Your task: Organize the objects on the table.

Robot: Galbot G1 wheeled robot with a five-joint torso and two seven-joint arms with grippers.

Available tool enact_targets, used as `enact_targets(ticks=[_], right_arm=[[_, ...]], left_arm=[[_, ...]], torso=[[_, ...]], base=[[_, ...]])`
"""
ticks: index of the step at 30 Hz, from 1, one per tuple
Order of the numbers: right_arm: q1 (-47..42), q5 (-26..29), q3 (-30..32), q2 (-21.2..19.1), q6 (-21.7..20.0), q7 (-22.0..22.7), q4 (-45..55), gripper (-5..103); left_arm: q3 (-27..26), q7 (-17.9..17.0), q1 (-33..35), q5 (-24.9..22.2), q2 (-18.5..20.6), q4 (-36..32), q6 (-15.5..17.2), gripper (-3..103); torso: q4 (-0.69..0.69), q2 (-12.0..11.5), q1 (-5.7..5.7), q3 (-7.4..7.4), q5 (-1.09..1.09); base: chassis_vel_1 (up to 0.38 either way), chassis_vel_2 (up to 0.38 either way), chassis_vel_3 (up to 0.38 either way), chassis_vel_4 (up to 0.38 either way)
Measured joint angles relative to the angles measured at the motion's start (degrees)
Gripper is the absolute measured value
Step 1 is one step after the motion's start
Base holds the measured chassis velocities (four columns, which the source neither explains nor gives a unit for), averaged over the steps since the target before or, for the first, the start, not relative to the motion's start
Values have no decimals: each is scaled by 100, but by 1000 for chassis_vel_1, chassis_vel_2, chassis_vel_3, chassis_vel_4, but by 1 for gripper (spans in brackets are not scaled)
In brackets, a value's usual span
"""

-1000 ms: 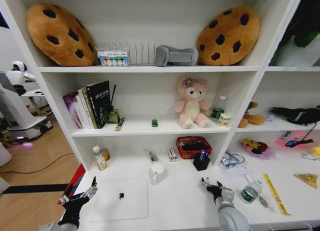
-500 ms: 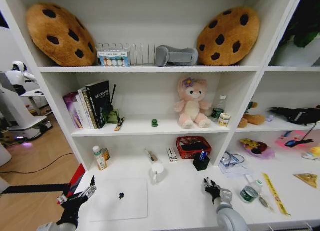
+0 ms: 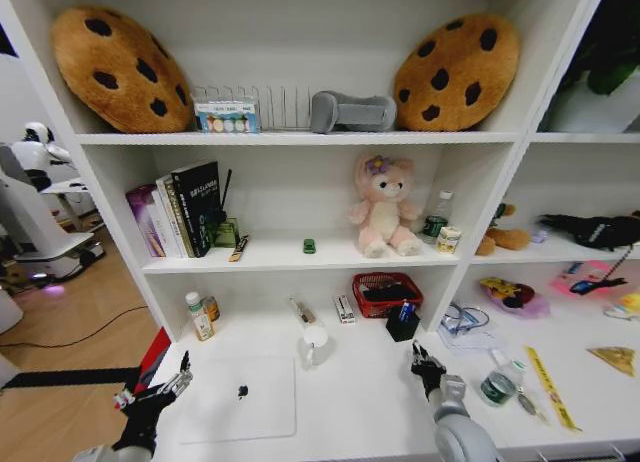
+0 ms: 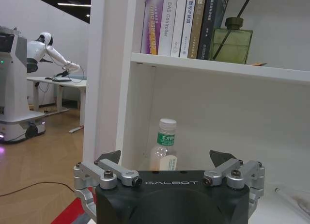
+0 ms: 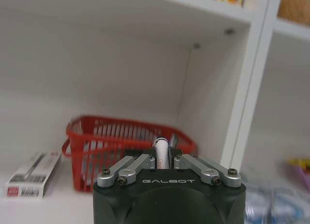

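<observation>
Table (image 3: 360,402): white top under the shelves, carrying the clutter; everything below is placed from the laptop.
Laptop (image 3: 240,399): silver, lid shut, flat on the table near its front edge, left of middle.
Left gripper (image 3: 158,386): just off the laptop's left edge, over the table corner; in the left wrist view its fingers (image 4: 109,157) stand wide apart with nothing between them.
Bottle (image 4: 163,149): clear, white cap, green label, at the back left of the laptop against the shelf upright, straight ahead of the left gripper.
Right gripper (image 3: 424,365): well right of the laptop, above the table, just in front of the pen holder; the right wrist view shows its fingers (image 5: 141,162) closed around a thin white pen.
Pen (image 5: 161,153): held between those fingers, its tip pointing towards the basket.
Pen holder (image 3: 403,324): small and dark, right of the laptop, just beside the basket, pens standing in it.
Basket (image 3: 385,293): red, back right of the laptop, under the lowest shelf.
Can (image 3: 497,388): green label, far right of the laptop, just beyond the right gripper.
Ruler (image 3: 551,387): yellow, lying flat, farther right than the can.
Toy car (image 3: 310,246): tiny, green, on the shelf above the laptop, left of the plush toy (image 3: 385,206).
</observation>
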Motion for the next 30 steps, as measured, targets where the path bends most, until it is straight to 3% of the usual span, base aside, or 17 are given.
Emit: enact_targets(ticks=[6, 14, 26, 28, 30], right_arm=[[812, -574, -186, 196, 482, -108, -636, 12], [1909, -386, -521, 78, 577, -168, -1516, 12], [2304, -241, -707, 42, 562, -176, -1890, 9], [2407, -239, -778, 34, 564, -192, -2107, 18], [2467, -241, -816, 45, 572, -185, -2196, 20]], left_arm=[[17, 0, 45, 38, -50, 10, -11, 100], [-14, 27, 70, 39, -11, 12, -28, 100], [5, 48, 58, 50, 6, 10, -29, 100], [-28, 50, 51, 7, 63, 17, -29, 100], [-47, 49, 21, -28, 82, 29, -29, 100]], torso=[[-1, 0, 0, 0, 3], [-1, -1, 1, 1, 3], [-2, -1, 1, 1, 3], [-2, 0, 1, 1, 3], [-2, 0, 1, 0, 2]], base=[[0, 0, 0, 0], [0, 0, 0, 0], [0, 0, 0, 0], [0, 0, 0, 0], [0, 0, 0, 0]])
